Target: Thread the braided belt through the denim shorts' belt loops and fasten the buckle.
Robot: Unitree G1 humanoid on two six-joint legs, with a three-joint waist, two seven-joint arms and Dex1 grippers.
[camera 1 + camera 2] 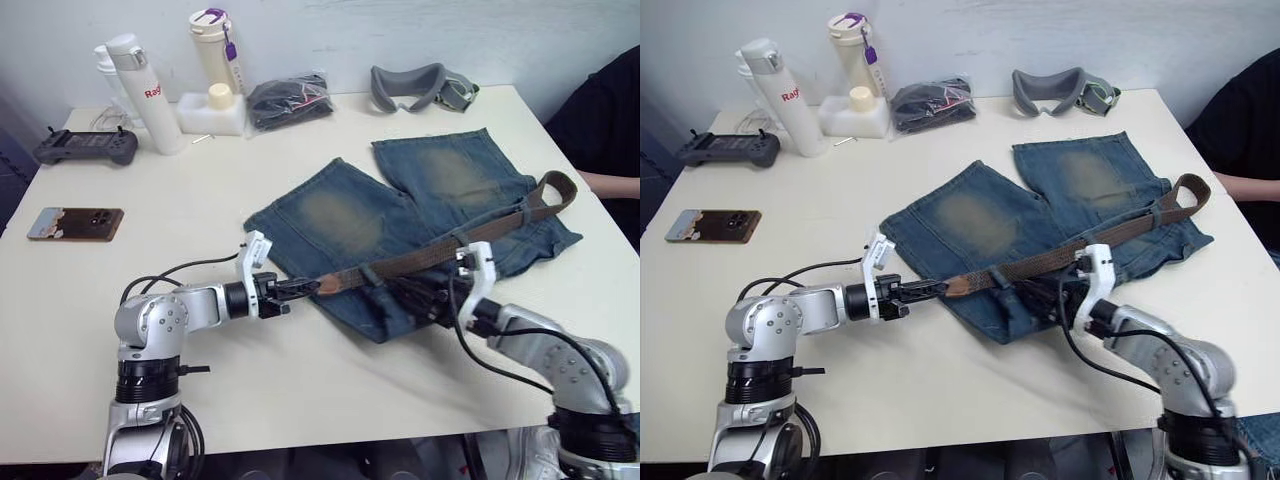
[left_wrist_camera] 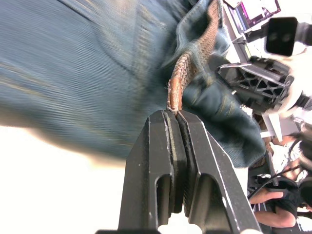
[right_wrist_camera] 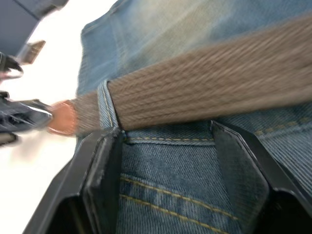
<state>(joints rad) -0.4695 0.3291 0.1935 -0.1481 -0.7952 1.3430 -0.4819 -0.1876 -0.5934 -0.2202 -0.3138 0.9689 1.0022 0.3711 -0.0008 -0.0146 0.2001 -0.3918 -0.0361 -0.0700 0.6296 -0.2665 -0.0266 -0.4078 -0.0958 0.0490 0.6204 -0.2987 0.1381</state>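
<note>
On a white table [image 1: 330,390], the left gripper [image 1: 300,288] pinches the tan tip of the braided belt [image 1: 440,252], which runs across the denim shorts [image 1: 400,225] lying mid-table. The right gripper [image 3: 165,146] sits on the waistband, fingers partly open. The right wrist view shows the belt passing under a belt loop [image 3: 108,105]. Flasks [image 1: 140,85], a phone [image 1: 75,222] and goggles [image 1: 420,85] stand well clear.
</note>
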